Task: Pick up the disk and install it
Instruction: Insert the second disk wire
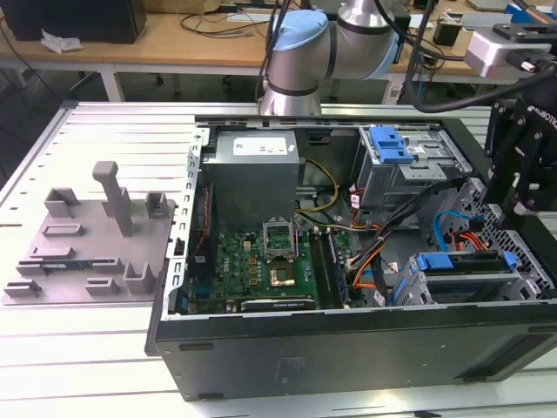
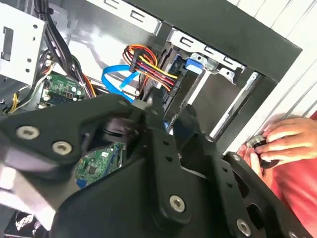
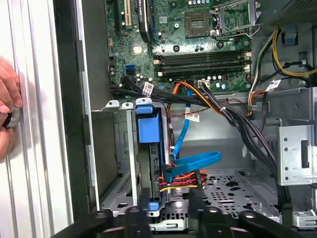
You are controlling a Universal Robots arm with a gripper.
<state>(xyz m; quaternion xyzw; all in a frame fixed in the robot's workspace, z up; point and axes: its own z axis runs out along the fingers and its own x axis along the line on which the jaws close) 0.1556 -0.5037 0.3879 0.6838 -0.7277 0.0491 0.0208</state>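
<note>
Gripper (image 1: 515,205) above drive cage (image 3: 116,148) — disk (image 3: 148,130) inside (blue bracket showing)

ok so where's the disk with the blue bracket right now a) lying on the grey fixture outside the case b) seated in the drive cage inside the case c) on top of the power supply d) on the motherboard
b: the disk sits edge-up in the metal drive cage inside the computer case, its blue bracket showing between the cage walls in the first wrist view; the exterior view shows it in the cage too.
</note>
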